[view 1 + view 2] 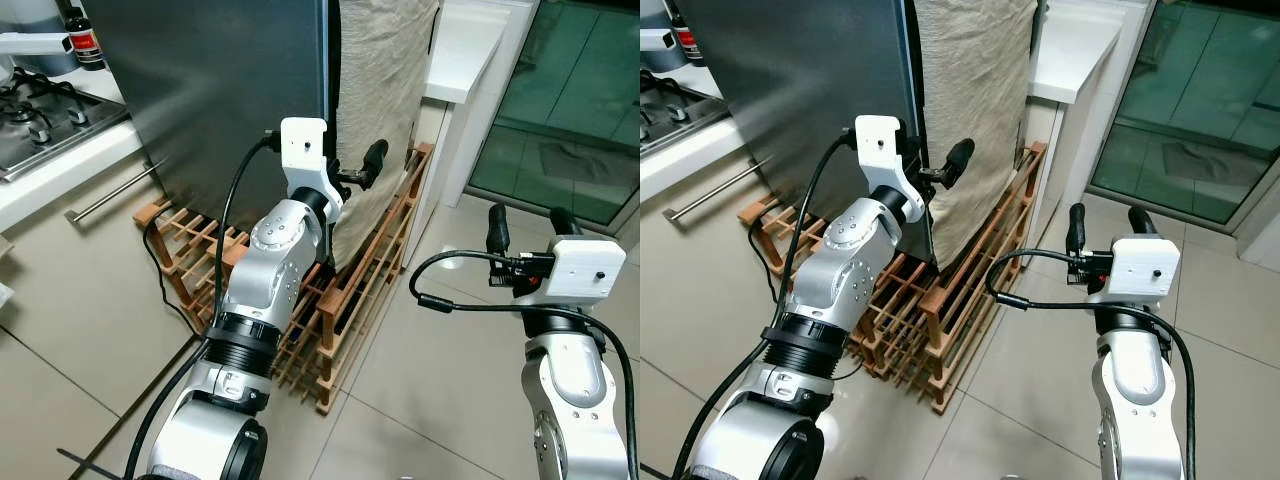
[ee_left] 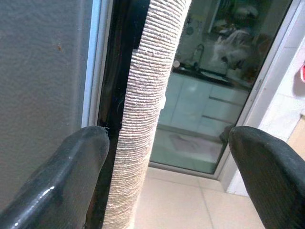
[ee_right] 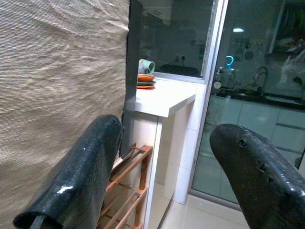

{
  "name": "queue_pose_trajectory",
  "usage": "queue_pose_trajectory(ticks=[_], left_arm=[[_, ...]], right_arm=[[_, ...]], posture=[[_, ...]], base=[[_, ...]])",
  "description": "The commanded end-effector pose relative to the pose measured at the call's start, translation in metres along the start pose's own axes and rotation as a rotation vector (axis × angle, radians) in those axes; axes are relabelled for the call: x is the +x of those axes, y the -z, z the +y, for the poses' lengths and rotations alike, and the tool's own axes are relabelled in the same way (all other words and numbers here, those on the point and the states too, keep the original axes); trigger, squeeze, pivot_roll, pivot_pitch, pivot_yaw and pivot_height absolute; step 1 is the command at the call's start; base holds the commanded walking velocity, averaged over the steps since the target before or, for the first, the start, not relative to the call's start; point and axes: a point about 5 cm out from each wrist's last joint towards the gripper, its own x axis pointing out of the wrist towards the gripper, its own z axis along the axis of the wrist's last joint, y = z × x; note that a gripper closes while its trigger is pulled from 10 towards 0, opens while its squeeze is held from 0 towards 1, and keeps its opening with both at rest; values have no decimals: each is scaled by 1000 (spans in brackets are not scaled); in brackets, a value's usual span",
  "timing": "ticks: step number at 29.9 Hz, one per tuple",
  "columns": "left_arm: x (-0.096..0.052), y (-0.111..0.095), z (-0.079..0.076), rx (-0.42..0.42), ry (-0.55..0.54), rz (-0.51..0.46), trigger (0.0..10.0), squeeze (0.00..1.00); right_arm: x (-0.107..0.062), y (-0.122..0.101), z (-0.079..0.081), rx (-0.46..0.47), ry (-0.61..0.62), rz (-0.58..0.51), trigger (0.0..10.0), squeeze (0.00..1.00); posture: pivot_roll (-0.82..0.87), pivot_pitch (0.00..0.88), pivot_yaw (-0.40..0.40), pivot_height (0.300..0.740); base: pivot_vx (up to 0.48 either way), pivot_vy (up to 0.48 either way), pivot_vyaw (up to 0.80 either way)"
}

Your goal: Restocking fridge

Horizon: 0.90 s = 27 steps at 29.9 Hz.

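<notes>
1. The left hand (image 2: 167, 176) is raised to the edge of the fridge door (image 1: 220, 90), its fingers spread wide and grasping nothing. One finger (image 2: 71, 176) lies against the door's dark edge strip; the other stands well out in the air on the far side of a hanging cloth (image 1: 380, 90).
2. That beige cloth hangs just beyond the door edge, directly between the left hand's two fingers, so the hand straddles cloth and door edge together.
3. The right hand (image 1: 525, 228) is held lower and off to the side, over the tiled floor (image 1: 420, 400), fingers apart and empty. It points toward the cloth and a white table (image 3: 164, 98) carrying a cup and plates.
4. The fridge door looks closed, and no item to restock is held in either hand.
5. Below the left hand, a wooden rack (image 1: 350, 290) stands upright at the fridge base, with a black cable (image 1: 170, 290) trailing near it.
6. Risks, as I judge them: closing now could pinch the cloth instead of the door edge, giving a slipping grip or dragging the cloth down.
7. A swinging door may strike the rack, and the left arm could snag on it.
</notes>
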Motion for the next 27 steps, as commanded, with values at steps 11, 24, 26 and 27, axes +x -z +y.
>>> queue_pose_trajectory(ticks=[11,24,26,27], left_arm=[[5,-6,-47,-106,250,16,10000,0],[-18,-27,-36,-60,298,-89,10000,0],[-30,-31,-22,-29,257,-120,10000,0],[-38,-33,-13,-13,226,-134,10000,0]], right_arm=[[2,1,0,-5,-1,-1,10000,0],[2,-3,-2,-13,-14,-8,10000,0],[-1,-4,-3,-12,-10,-11,10000,0],[-3,-4,-3,-11,-8,-11,10000,0]], posture=[[-197,0,62,740],[-201,0,49,740],[-201,0,49,740],[-201,0,49,740]], base=[[0,0,0],[0,0,0],[0,0,0],[0,0,0]])
